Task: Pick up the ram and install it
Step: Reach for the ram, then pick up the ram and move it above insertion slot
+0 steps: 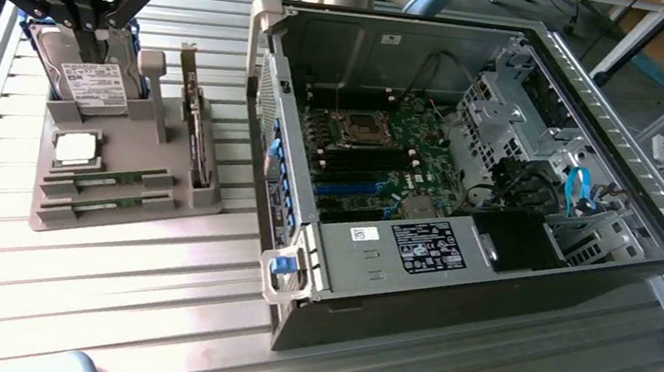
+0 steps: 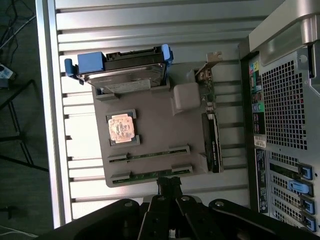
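Beside the grey tray (image 2: 160, 130) on the tabletop (image 1: 109, 311) stands the open computer case (image 1: 360, 272), while above the tray the gripper (image 2: 170, 182) hangs closed and empty, the ram (image 2: 150, 175) lying in its tray slot, neither picked up nor installed.

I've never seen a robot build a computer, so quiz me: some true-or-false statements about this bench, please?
Two ram strips lie in the gray holder. True.
The fingers grip a ram strip. False: they are shut on nothing, up by the holder.
The computer case is closed up. False: its side is open, showing the motherboard.
A hard drive stands in the holder. True.
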Controlling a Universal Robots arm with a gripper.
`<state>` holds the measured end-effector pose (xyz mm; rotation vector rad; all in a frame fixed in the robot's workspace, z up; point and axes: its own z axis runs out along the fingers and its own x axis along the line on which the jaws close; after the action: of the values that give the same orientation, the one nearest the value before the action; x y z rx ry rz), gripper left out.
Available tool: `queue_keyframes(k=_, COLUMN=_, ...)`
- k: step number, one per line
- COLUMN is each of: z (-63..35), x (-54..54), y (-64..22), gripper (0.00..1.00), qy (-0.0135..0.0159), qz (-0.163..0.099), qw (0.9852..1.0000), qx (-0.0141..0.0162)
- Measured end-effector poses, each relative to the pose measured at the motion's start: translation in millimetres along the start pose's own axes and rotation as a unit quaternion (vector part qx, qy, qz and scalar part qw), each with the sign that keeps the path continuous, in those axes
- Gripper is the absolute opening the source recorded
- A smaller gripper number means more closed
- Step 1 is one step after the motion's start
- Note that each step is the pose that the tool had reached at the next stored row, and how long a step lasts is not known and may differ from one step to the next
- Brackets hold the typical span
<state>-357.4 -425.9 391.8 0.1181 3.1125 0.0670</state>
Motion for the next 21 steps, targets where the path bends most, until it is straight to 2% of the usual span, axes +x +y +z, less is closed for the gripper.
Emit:
queue_keyframes(k=18, z=0.0, x=0.0, y=0.0, gripper=0.11, qy=0.0, qz=0.0, qw=1.0, qx=0.0)
queue_keyframes(k=21, z=0.0, x=0.0, y=0.0, gripper=0.11, qy=0.0013, qz=-0.005, qw=1.0, qx=0.0)
